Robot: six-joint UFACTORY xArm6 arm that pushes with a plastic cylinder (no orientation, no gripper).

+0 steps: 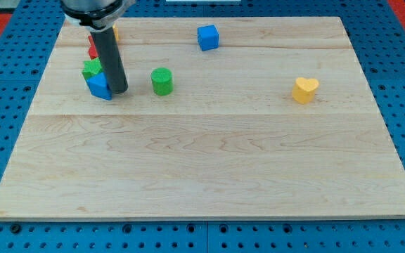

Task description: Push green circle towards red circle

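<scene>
The green circle (162, 81) stands on the wooden board (209, 161) in the upper left part of the view. My tip (119, 91) rests on the board just left of it, a short gap apart. The rod touches a blue block (98, 86) on its left side. A red block (92, 48), partly hidden behind the rod, lies above, near the board's top left corner; its shape cannot be made out. A green block (91, 68) sits between the red and blue ones.
A blue cube (207, 37) is near the board's top edge, middle. A yellow heart (305, 90) is at the right. A sliver of an orange-yellow block (116, 32) shows behind the rod.
</scene>
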